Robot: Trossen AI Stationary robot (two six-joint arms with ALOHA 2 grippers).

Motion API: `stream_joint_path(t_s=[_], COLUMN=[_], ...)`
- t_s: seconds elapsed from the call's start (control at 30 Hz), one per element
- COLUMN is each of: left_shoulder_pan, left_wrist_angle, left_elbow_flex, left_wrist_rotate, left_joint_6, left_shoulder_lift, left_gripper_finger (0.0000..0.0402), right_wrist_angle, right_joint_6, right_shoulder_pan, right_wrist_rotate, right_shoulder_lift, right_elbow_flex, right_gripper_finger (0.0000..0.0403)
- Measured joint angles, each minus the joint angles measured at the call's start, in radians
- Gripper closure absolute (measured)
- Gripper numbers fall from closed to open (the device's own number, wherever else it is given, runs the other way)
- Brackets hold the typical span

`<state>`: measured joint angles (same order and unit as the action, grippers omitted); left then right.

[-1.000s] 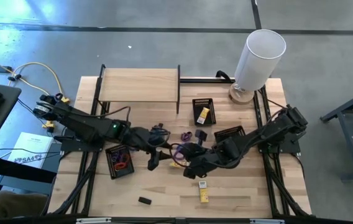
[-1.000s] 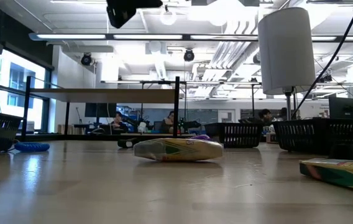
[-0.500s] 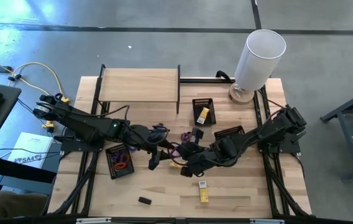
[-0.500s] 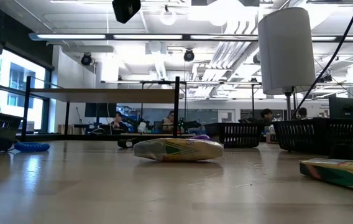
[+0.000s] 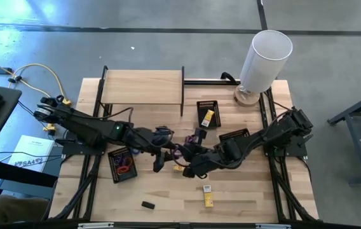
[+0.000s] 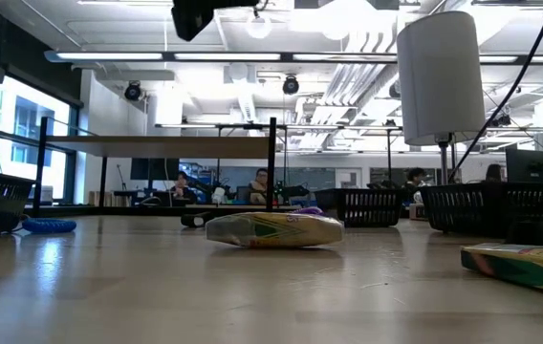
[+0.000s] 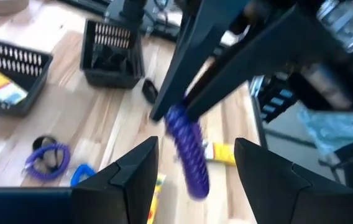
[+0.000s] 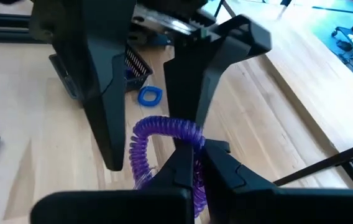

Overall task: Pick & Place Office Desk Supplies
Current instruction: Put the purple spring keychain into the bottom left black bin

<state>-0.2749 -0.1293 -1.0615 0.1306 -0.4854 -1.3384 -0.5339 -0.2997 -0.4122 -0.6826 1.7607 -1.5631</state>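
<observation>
The right gripper (image 8: 192,163), jaws clenched on the purple coil (image 8: 158,140), has carried it leftward above mid-bench between the left gripper's (image 7: 195,163) released jaws, so a handover looks imminent.

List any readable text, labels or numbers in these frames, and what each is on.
"SA": partial bold letters on the white sheet lying off the table's left edge; the rest is too small to read.
Yellow packets on the table: print too small to read.
Packet in the low view: printed, blurred, unreadable.
Nothing else legible.
</observation>
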Motion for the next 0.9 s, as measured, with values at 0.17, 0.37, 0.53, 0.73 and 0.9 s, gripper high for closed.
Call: stream_joint_path(t_s=[0.17, 0.37, 0.53, 0.73, 0.9], left_shoulder_pan=[0.009, 0.025, 0.025, 0.024, 0.024], left_wrist_angle=[-0.088, -0.098, -0.095, -0.096, -0.096], left_elbow_flex=[0.0, 0.0, 0.0, 0.0, 0.0], left_wrist_rotate=[0.012, 0.009, -0.005, -0.008, -0.004], left_joint_6=[0.0, 0.0, -0.001, -0.002, -0.002], left_shoulder_lift=[-0.001, -0.001, -0.001, -0.001, 0.0], left_gripper_finger=[0.02, 0.0235, 0.027, 0.0334, 0.0383], right_wrist_angle=[0.015, 0.018, 0.018, 0.018, 0.015], right_joint_6=[0.01, 0.01, 0.01, 0.01, 0.008], right_shoulder_pan=[0.0, 0.0, 0.0, 0.0, 0.0], right_wrist_rotate=[0.002, 0.009, 0.011, 0.046, 0.064], right_shoulder_lift=[0.0, 0.0, 0.0, 0.0, -0.001], right_elbow_flex=[0.0, 0.0, 0.0, 0.0, 0.0], right_gripper_finger=[0.0399, 0.0399, 0.0399, 0.0398, 0.0392])
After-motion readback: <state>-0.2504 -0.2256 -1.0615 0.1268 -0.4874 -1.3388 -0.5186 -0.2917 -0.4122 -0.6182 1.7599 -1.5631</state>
